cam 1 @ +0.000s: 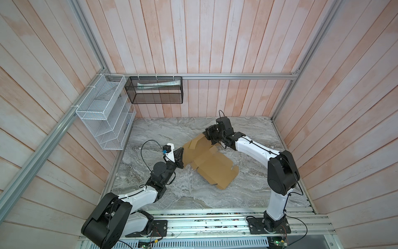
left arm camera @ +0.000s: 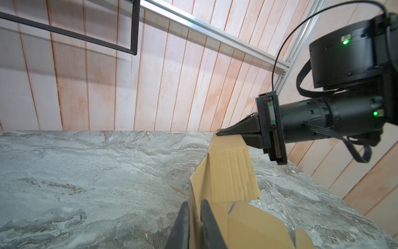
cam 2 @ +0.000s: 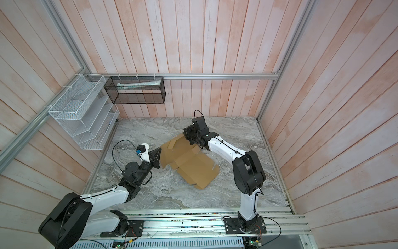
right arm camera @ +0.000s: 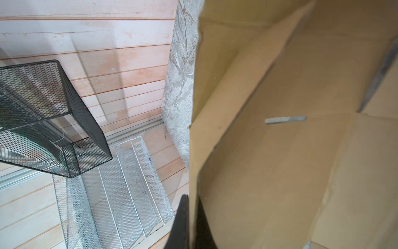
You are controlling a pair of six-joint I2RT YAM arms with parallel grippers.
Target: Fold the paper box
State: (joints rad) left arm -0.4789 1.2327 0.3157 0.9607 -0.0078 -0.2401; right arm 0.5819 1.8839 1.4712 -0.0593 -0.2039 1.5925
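Broadly, table (cam 1: 172,194): grey marble top; paper box (cam 1: 213,170) near its middle, mostly flat.
Long axis: slants from far centre toward near right.
Held edge: far-left flap (left arm camera: 232,172), raised, running pincer to pincer.
Left gripper (left arm camera: 195,207): slightly open and opening around the flap's near end.
Right gripper (left arm camera: 221,132): clenched on its far corner.
Likely fold: inward, toward the sheet body lying near-right of both pincers.

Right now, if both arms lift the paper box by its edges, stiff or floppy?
Likely light: the paper box is thin corrugated sheet. Probably folds at its creases, not between them: one flap already stands up. Pushed, it may slide on the smooth table.
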